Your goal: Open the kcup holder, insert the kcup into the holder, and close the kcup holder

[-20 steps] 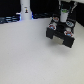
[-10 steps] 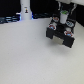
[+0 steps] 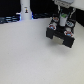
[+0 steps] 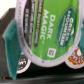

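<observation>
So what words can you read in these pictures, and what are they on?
"DARK MAGIC": white letters on the kcup's green lid, wrist view.
Small print curving along the lid's rim: too blurred to read.
Small square code on the lid: not readable.
Second lid, with red and orange art: no words can be made out.
Exterior view: too small and blurred, nothing readable on the holder or the white bottle.

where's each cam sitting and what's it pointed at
Exterior view: off the arm, looking down across the pale table at the black kcup holder on the exterior view's right; the tool hangs right above it, and a white bottle-like object stands at the back.
Wrist view: on the wrist, very close to a kcup with a green "Dark Magic" lid; the gripper's teal fingertips show at the left and right edges.
Shared: probably the kcup holder area, too blurred to confirm.
</observation>
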Available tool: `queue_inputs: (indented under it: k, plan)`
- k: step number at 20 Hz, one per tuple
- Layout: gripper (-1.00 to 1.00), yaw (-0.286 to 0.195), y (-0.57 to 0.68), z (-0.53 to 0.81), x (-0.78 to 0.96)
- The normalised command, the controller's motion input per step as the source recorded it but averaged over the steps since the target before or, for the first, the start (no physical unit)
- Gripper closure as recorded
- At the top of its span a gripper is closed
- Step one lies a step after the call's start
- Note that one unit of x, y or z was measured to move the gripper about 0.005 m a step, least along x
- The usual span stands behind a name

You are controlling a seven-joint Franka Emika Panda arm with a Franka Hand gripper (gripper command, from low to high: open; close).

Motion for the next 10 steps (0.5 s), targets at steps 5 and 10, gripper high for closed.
queue_inputs:
  k: [5,10]
  plan:
    - [1.0,0.015,-0.05,-0.26,-0.04]
    - [1.0,0.014,-0.02,-0.14,-0.09]
